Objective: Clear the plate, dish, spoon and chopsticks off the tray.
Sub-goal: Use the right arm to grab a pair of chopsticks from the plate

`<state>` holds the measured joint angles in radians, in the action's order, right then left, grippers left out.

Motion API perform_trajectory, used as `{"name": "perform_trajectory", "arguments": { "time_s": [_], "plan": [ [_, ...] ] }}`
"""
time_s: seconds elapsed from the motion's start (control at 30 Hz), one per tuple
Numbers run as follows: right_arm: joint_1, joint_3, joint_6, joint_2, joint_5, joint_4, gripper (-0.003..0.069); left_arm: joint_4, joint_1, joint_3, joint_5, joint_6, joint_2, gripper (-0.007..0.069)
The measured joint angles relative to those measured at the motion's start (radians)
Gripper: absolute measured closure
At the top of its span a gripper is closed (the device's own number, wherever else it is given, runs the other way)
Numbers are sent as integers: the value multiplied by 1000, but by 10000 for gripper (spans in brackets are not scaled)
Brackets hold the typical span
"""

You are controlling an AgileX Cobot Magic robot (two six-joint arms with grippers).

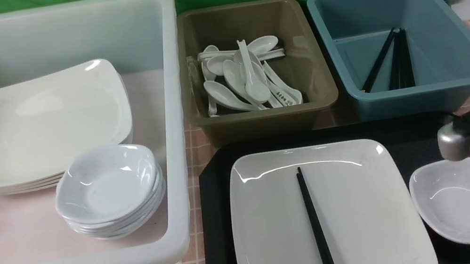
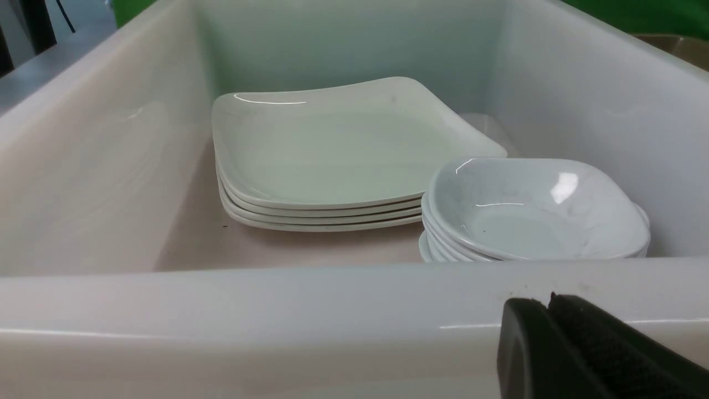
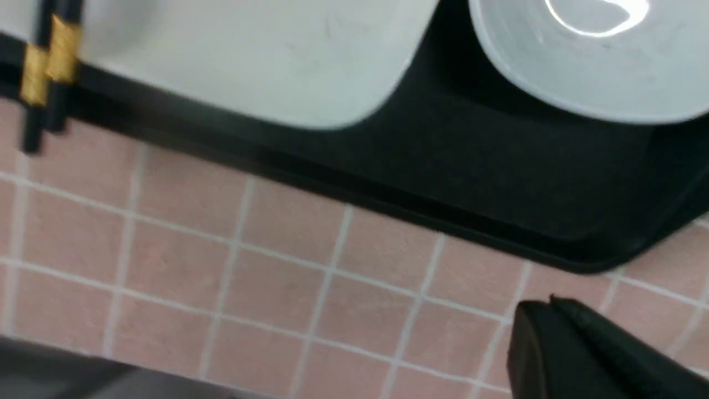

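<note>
The chopsticks [image 1: 317,228] lie on plate [image 1: 362,206], long axis running away from the robot, gold-banded near ends poking past the tray [image 1: 214,231] rim over the pink tiled table [image 3: 221,260]. The dish [image 1: 459,199] sits on the tray just right of the plate; no spoon seen on the tray. The right gripper [image 3: 549,306], jaws pressed together and empty, hovers over tiles off the tray's near-right corner, with the chopsticks to its left, so it's the nearer arm. The left gripper [image 2: 548,303], also pressed together, is parked by the white tub [image 1: 174,170]. Glossy plate, thin sticks: overhanging ends look easiest to pinch. The blue tub [image 1: 465,50] has room.
</note>
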<state>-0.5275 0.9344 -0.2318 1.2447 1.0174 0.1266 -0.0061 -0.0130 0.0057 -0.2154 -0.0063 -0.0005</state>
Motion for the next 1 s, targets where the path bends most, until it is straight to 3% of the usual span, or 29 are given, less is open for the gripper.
{"name": "perform_trajectory", "arguments": {
  "time_s": [0.23,0.33,0.5,0.53,0.63,1.0],
  "plan": [
    [3,-18,13,32,-235,-199,623,0,0,0,0,0,0,603],
    [-6,-18,19,89,-279,-228,559,0,0,0,0,0,0,603],
    [-6,-4,27,178,-261,-233,324,0,0,0,0,0,0,603],
    [-6,-4,27,178,-261,-233,324,0,0,0,0,0,0,603],
    [-6,36,40,232,-232,-235,216,0,0,0,0,0,0,603],
    [-6,86,38,356,-221,-235,143,0,0,0,0,0,0,603]
  ]
}}
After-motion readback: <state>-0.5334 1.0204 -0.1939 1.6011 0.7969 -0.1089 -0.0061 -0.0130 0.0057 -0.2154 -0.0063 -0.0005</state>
